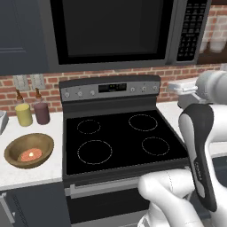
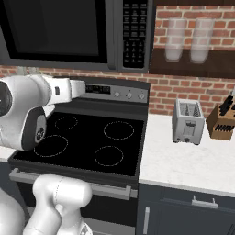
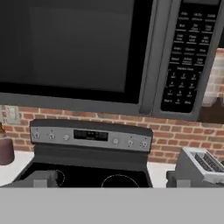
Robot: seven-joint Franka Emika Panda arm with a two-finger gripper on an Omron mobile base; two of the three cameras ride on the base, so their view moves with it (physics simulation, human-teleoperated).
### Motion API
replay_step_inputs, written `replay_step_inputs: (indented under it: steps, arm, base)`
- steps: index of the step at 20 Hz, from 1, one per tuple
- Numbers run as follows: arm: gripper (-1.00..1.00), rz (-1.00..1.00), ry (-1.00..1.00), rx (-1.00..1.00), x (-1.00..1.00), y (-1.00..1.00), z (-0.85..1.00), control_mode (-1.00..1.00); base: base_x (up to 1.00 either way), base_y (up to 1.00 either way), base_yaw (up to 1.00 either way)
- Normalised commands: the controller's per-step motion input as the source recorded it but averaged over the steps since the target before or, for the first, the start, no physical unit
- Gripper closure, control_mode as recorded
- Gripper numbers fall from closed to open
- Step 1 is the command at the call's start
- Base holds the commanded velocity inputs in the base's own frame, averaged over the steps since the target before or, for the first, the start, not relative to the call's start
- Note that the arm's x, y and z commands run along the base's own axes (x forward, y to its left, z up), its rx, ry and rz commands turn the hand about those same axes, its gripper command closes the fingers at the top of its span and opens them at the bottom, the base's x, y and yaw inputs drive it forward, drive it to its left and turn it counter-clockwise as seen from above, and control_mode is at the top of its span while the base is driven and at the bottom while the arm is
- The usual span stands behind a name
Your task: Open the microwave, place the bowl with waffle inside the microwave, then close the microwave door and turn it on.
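A red brick wall (image 2: 193, 87) runs behind a white tabletop (image 2: 183, 160) that flanks a black four-ring stove (image 1: 119, 137) with a silver control panel. To the right of the stove stand a silver toaster (image 2: 187, 121) and a wooden knife block (image 2: 222, 120), with two pale glasses (image 2: 187, 40) on a dark shelf above. The microwave (image 1: 119, 33) hangs over the stove, wide and dark grey, its microwave door (image 1: 111, 29) shut flush, black window blank, keypad strip (image 3: 187, 57) at its right. The bowl (image 1: 29, 150) sits on the tabletop left of the stove, shallow brown wood, upright, with the small pinkish-orange waffle (image 1: 31, 154) lying in its middle; a yellow jar (image 1: 23, 114) and a maroon jar (image 1: 41, 111) stand just behind it. In the hand view the fingers (image 3: 41, 178) stand wide apart, holding nothing, well short of the microwave
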Motion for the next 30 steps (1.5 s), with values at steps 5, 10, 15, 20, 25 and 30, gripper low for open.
replay_step_inputs:
  steps: [5,10,15,20,25,30]
  arm:
    - [-1.00,-0.10,-0.38,0.00,-0.21,-0.14,0.68,-1.00]
    - [-1.00,-0.12,-0.44,0.00,-0.36,-0.01,0.78,-1.00]
    - [-1.00,-0.05,-0.24,0.00,-0.45,-0.12,0.49,-1.00]
    - [-1.00,0.00,0.00,0.00,-0.23,-0.20,0.23,-1.00]
    - [-1.00,0.00,0.07,0.02,0.01,-0.23,0.01,-1.00]
    - [-1.00,0.04,0.34,0.05,0.44,-0.18,0.00,-1.00]
  base:
    - [0.00,0.00,0.00]
    - [0.00,0.00,0.00]
    - [0.00,0.00,0.00]
    - [0.00,0.00,0.00]
    - [0.00,0.00,0.00]
    - [0.00,0.00,0.00]
